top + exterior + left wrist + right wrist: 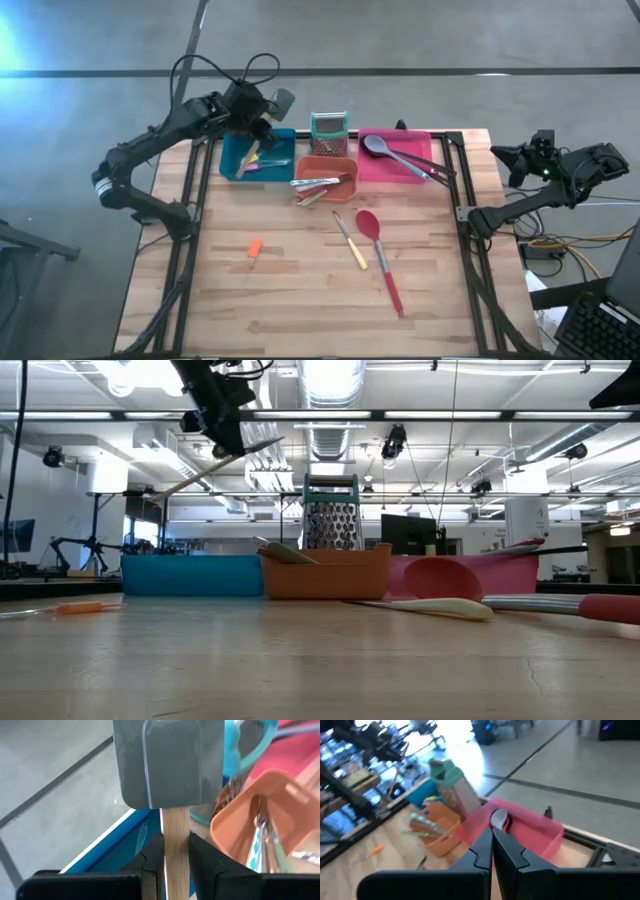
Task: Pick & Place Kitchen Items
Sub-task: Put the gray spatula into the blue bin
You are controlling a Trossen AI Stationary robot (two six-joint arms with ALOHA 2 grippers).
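Overhead, ceiling ducts (330, 400) — below, pale plank table (300, 290) on concrete.

This is a robotics lab or industrial workshop hall, not a home kitchen. The low view looks across a wooden tabletop (300, 660) into a large open room with exposed ceiling ducts (335, 430), rows of strip lights (560, 415), hanging cables and camera stands (95, 520) on tripods. A monitor (405, 532) stands in the background. From above, the table sits on a bare grey concrete floor (400, 40), with loose cables (560, 245) and a keyboard (600, 325) near its right edge.
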